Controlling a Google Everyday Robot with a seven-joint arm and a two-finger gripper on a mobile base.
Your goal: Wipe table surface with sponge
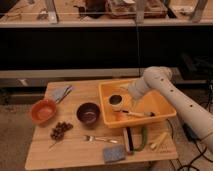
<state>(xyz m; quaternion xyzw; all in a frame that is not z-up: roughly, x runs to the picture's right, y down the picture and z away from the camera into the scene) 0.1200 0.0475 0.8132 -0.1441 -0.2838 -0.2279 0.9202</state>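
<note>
Lying flat on the table surface (75,155) by its front edge, the sponge (114,153) is well apart from the jaws, nearer the camera. The gripper (121,96) hangs inside the yellow tub (166,116), jaws spread wide, holding nothing visible, just beside a small round cup (115,102). A dark bowl (88,112) sits to their left.

Warm, dim overhead light falls on the bench (75,152). The space behind it is nearly black. The bowls (88,112) cast short, soft shadows. The gripper (123,96), inside the tub (157,106), is dimly lit. Fine detail is soft throughout.
</note>
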